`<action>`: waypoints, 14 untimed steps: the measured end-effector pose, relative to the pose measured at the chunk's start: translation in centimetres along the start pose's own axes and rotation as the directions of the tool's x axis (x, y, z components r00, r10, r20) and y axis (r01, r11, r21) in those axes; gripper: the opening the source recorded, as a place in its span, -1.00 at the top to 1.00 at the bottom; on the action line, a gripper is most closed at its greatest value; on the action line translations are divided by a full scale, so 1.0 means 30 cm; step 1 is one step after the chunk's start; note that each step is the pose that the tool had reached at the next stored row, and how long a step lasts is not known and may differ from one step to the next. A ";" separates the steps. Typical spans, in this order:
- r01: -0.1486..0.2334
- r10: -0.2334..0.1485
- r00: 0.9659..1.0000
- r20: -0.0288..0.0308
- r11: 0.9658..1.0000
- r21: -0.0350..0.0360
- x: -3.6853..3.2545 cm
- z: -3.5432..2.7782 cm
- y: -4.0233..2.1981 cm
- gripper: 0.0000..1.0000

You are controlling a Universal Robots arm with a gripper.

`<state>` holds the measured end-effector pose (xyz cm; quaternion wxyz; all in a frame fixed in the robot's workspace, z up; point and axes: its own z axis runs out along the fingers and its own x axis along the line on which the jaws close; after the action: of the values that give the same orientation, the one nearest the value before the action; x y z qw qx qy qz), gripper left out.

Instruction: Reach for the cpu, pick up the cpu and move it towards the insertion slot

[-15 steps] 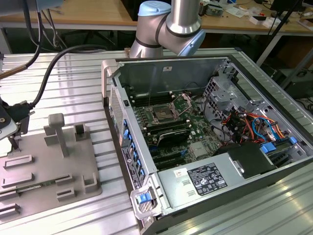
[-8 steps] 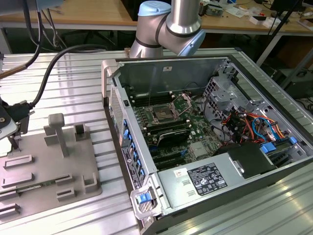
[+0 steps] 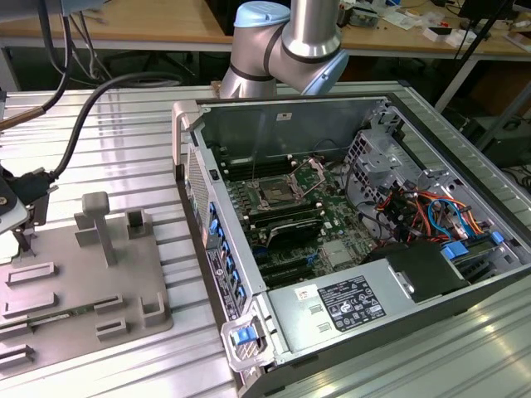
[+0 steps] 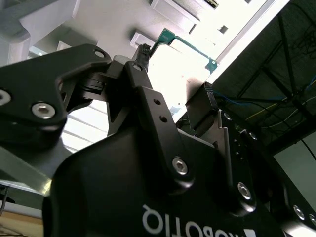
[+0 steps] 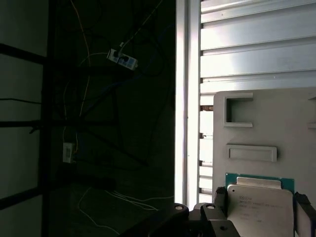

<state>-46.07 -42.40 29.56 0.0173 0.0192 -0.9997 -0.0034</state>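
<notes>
Slatted table (image 3: pixel 124 124): computer case (image 3: pixel 282 124), grey fixture (image 3: pixel 133 265).

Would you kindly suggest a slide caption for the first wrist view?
Gripper straddling the cpu at the grey fixture plate.

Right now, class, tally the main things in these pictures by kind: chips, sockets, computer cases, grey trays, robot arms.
chip: 1
socket: 1
computer case: 1
grey tray: 1
robot arm: 1
Total: 5
</notes>
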 end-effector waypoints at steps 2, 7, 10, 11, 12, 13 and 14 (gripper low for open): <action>0.000 0.000 1.000 0.000 1.000 0.000 0.000 -0.002 0.000 -0.09; -0.001 0.001 1.000 0.000 1.000 0.000 0.000 -0.009 0.000 -0.09; -0.001 0.001 1.000 0.000 1.000 0.000 0.000 -0.010 0.000 -0.09; -0.001 0.001 1.000 0.000 1.000 0.000 0.000 -0.011 0.000 -0.09; -0.002 0.002 1.000 0.000 1.000 0.000 0.000 -0.012 0.000 -0.09; -0.002 0.002 1.000 0.000 1.000 0.000 0.000 -0.012 0.000 -0.09; -0.002 0.002 1.000 0.000 1.000 0.000 0.000 -0.013 0.000 -0.09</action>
<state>-46.07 -42.41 29.94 0.0173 0.0184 -0.9997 -0.0034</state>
